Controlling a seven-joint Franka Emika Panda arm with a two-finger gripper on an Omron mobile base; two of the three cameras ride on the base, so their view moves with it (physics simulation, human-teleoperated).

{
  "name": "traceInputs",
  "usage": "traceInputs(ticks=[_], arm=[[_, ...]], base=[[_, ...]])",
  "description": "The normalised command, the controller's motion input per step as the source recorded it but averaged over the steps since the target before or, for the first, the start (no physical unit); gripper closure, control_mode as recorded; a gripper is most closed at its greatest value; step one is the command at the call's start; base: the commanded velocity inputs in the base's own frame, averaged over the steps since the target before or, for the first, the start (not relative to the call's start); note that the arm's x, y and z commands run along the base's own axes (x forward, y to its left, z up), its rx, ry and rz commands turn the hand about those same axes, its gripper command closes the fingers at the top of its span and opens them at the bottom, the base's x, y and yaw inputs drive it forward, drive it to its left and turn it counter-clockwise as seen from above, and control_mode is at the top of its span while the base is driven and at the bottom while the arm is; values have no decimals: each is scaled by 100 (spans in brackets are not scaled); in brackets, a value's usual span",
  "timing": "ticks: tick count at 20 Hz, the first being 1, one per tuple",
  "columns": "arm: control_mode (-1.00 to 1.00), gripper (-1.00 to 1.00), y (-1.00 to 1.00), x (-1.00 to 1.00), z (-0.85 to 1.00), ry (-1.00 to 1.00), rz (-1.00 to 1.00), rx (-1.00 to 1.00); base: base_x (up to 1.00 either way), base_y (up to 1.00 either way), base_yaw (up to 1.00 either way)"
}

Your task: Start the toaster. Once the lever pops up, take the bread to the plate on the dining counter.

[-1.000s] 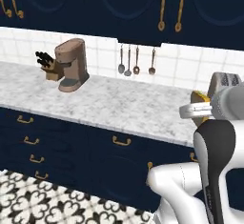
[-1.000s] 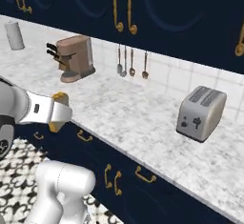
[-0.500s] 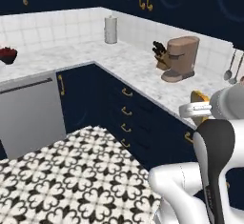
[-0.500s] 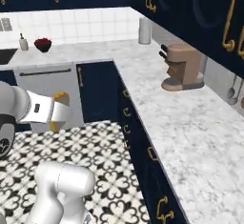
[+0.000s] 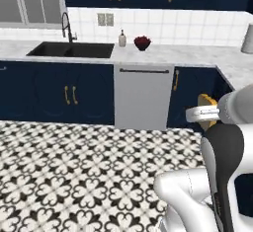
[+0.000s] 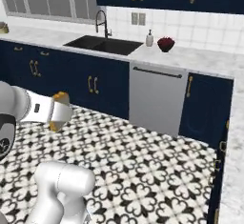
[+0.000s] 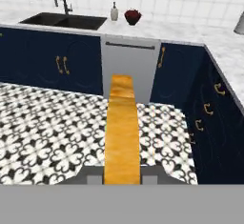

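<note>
My gripper [image 7: 122, 174] is shut on the bread [image 7: 122, 131], a golden-brown slice seen edge-on that runs straight out from between the fingers. From the left base view the bread [image 5: 206, 101] pokes up behind the gripper [image 5: 201, 113] at the right, held above the floor. In the right base view the gripper [image 6: 59, 114] is at the left with the bread [image 6: 60, 96] showing at its end. The toaster, the lever, the plate and the dining counter are out of view.
Ahead is a run of navy cabinets under a marble counter [image 5: 173, 53] with a black sink [image 5: 69, 51], a faucet [image 5: 65, 26], a soap bottle [image 5: 121, 39] and a red bowl [image 5: 142, 42]. A grey dishwasher front [image 5: 143, 96] faces me. Patterned floor tiles [image 5: 79, 172] lie between.
The whole scene has swung as the base turned: the coffee machine counter has gone and the sink and dishwasher now face me. The bread stays gripped.
</note>
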Motion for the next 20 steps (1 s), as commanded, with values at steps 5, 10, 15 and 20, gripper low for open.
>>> traceInputs(ticks=[5, 10, 15, 20], arm=[[100, 100, 0, 0, 0, 0, 0, 0], [100, 100, 0, 0, 0, 0, 0, 0], [100, 100, 0, 0, 0, 0, 0, 0], [100, 100, 0, 0, 0, 0, 0, 0]], base=[[-11, 0, 100], [-11, 0, 100], [-8, 0, 100], [3, 4, 96]])
